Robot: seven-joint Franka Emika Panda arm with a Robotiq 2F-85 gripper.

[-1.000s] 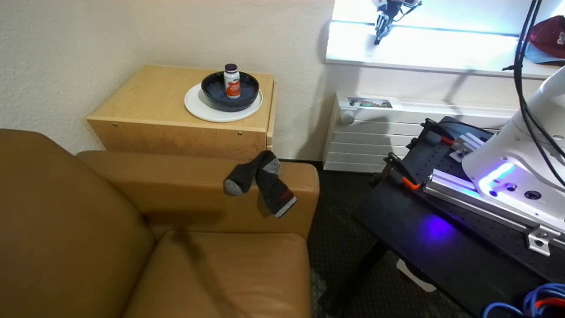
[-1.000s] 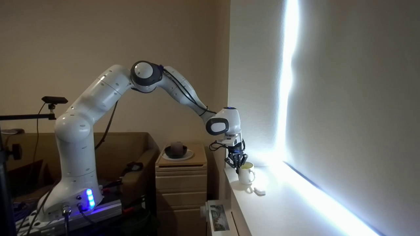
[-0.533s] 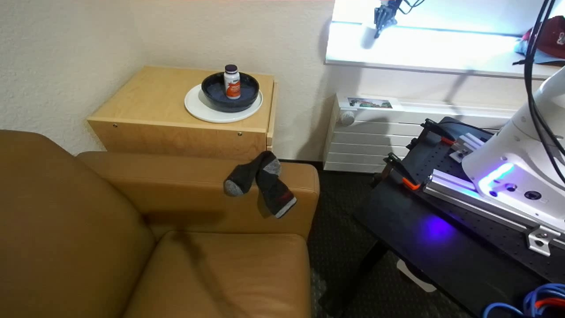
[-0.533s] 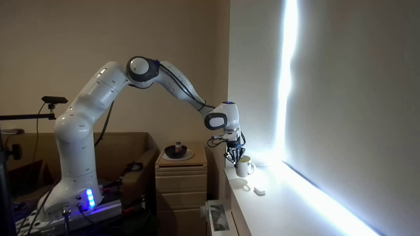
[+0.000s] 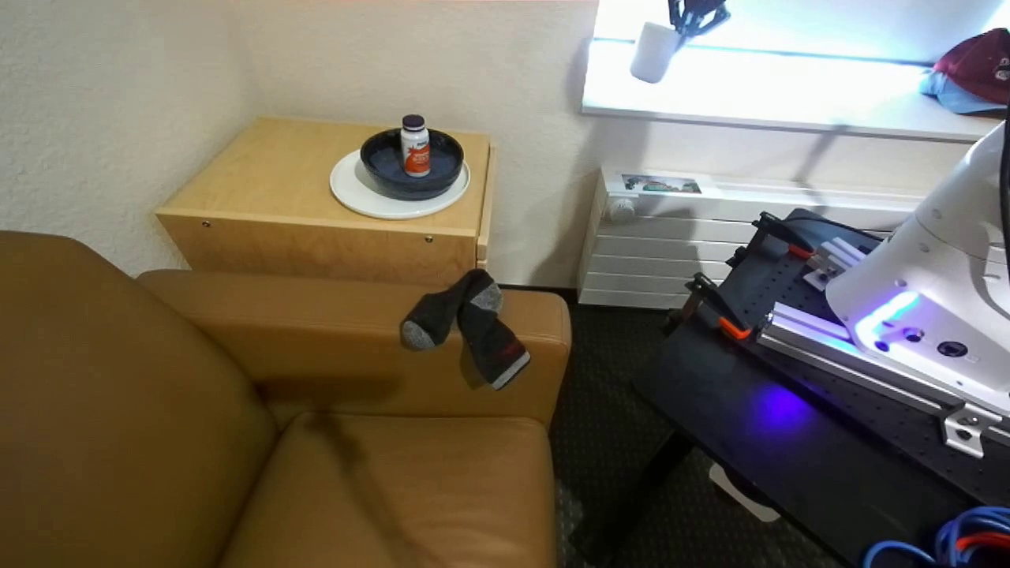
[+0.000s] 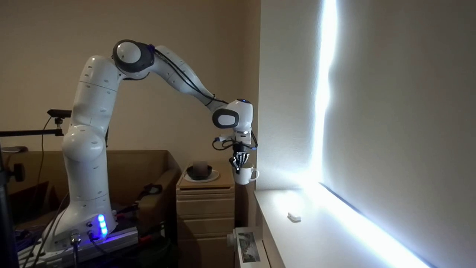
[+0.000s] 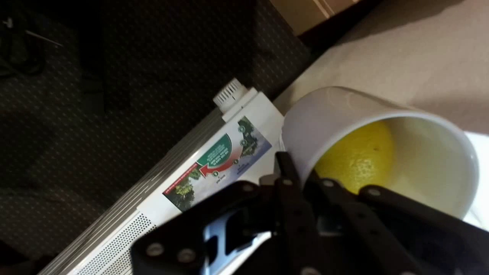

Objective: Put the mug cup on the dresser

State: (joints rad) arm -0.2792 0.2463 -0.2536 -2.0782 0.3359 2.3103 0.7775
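Observation:
The white mug cup [image 5: 653, 54] is in the air, tilted, in both exterior views; it hangs beside the dresser's right side in an exterior view [image 6: 243, 175]. My gripper [image 6: 237, 169] is shut on its rim, one finger inside and one outside. In the wrist view the fingers [image 7: 300, 176] pinch the near wall of the mug [image 7: 332, 114], and a yellow lemon-like fruit [image 7: 359, 156] lies inside. The mug's handle points away from the gripper. The light tan wooden dresser [image 5: 260, 173] stands in the corner; its drawer front [image 6: 204, 208] faces an exterior view.
On the dresser a white plate [image 5: 355, 193] bears a dark bowl [image 5: 379, 170] with a bottle [image 5: 415, 146] in it. Beside it are a brown sofa [image 5: 237, 315] with socks [image 5: 465, 323], a radiator [image 5: 671, 237] and a white sill [image 6: 297, 245] with a small white object [image 6: 294, 217].
The mug stood on the sill with my gripper at its rim one second ago. It has risen off the sill and moved with the arm toward the dresser.

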